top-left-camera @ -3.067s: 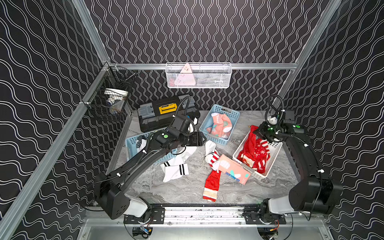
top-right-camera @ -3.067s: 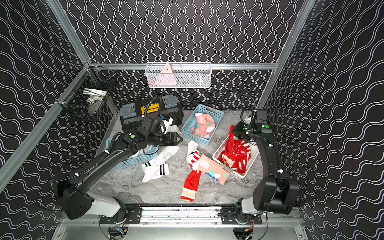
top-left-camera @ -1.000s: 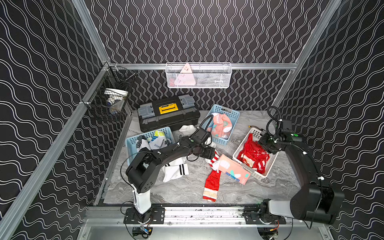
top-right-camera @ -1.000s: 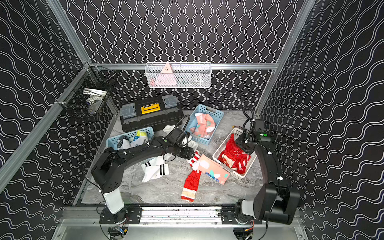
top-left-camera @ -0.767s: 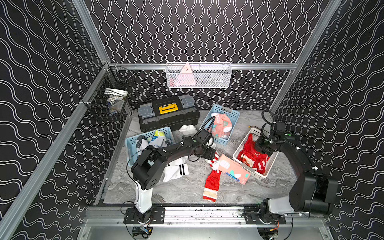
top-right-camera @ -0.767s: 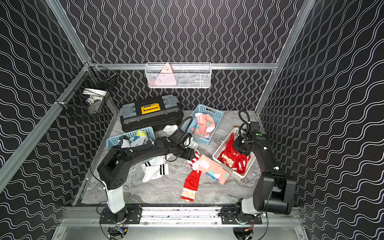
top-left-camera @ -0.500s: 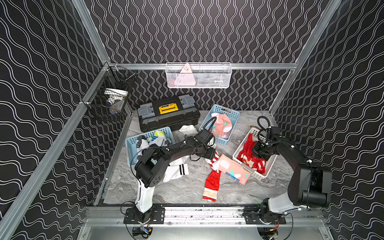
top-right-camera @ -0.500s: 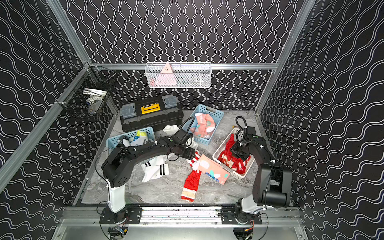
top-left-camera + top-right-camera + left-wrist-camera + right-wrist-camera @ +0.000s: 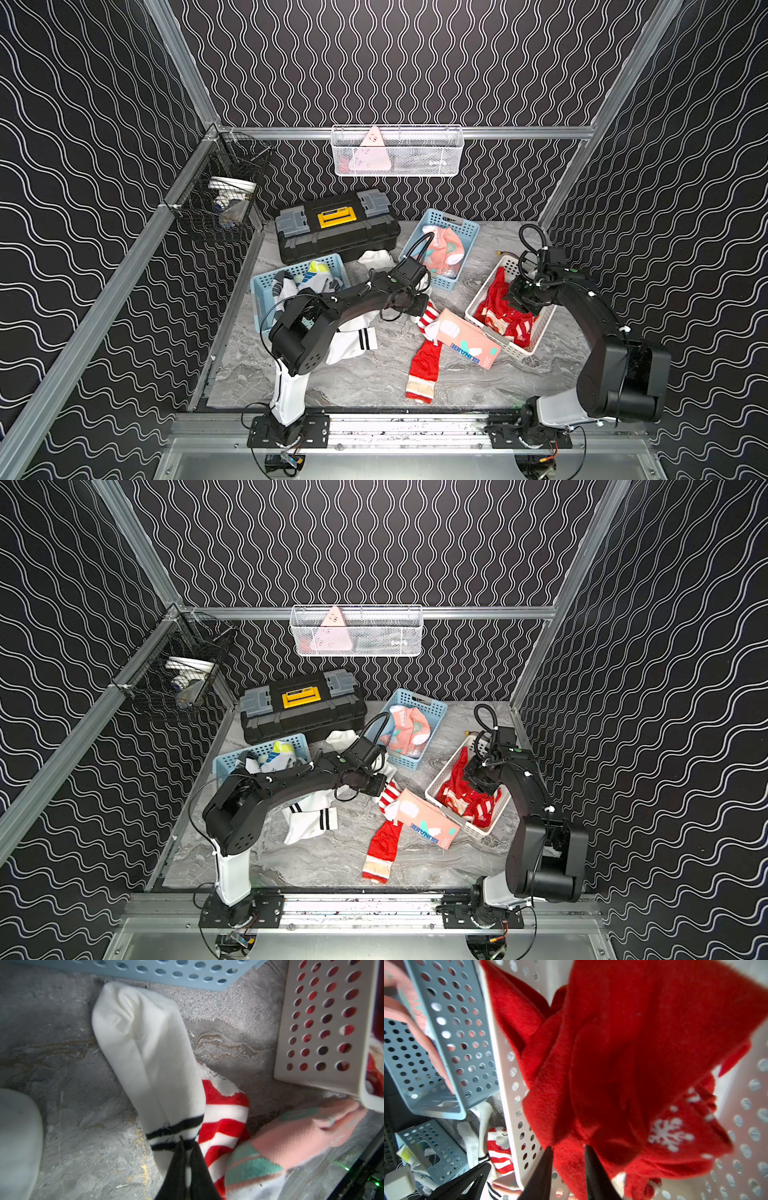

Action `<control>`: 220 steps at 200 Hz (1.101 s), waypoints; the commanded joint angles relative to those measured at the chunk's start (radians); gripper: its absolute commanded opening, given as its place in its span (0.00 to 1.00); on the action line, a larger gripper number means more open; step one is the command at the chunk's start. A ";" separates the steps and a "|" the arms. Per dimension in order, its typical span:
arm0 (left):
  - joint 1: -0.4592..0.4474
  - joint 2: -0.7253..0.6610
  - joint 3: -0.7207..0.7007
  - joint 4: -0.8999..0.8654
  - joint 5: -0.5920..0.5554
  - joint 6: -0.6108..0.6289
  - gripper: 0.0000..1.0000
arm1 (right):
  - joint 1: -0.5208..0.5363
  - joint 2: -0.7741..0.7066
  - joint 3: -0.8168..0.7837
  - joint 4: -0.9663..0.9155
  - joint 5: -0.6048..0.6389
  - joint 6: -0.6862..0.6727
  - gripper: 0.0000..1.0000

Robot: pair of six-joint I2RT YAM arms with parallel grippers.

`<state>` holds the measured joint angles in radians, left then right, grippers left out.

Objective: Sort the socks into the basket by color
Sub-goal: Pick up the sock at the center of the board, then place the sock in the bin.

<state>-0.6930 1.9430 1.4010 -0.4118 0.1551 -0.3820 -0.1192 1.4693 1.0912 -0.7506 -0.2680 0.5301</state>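
Pinched at its black-banded cuff: white sock [image 9: 149, 1059], flat on the grey table [image 9: 374, 374] near centre, red-white striped sock [image 9: 222, 1118] touching alongside. Clamped on that cuff with jaws together: left gripper [image 9: 187, 1145]. Step in hand, likely: grasp made, lift not yet begun. Next: raise, shed the striped sock, carry to the blue basket [image 9: 258, 299] of white socks [image 9: 291, 286] at 9 o'clock. At 3 o'clock, inside the white basket [image 9: 515, 350]: right gripper [image 9: 568, 1155], jaws parted with red socks [image 9: 612, 1053] between; holding or not, cannot tell.

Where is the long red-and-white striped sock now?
In both top views the red-and-white striped sock lies on the marble tabletop, front centre, its upper end partly under the salmon-pink packaged sock.
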 commanded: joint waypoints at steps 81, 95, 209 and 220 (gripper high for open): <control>0.002 -0.152 0.038 -0.058 -0.026 0.046 0.00 | 0.064 -0.059 0.157 -0.095 0.022 -0.037 0.80; 0.002 -0.181 0.047 -0.071 -0.025 0.047 0.00 | 0.090 -0.065 0.181 -0.110 0.034 -0.044 0.84; 0.240 -0.539 0.049 -0.347 -0.069 -0.006 0.00 | 0.210 -0.054 0.223 -0.147 0.030 -0.049 1.00; 0.287 -0.568 0.043 -0.376 -0.076 0.005 0.00 | 0.216 -0.051 0.224 -0.145 0.023 -0.051 1.00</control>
<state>-0.4740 1.4220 1.4532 -0.6800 0.1040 -0.3920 0.0853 1.4132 1.3045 -0.8837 -0.2371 0.4843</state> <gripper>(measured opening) 0.070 0.998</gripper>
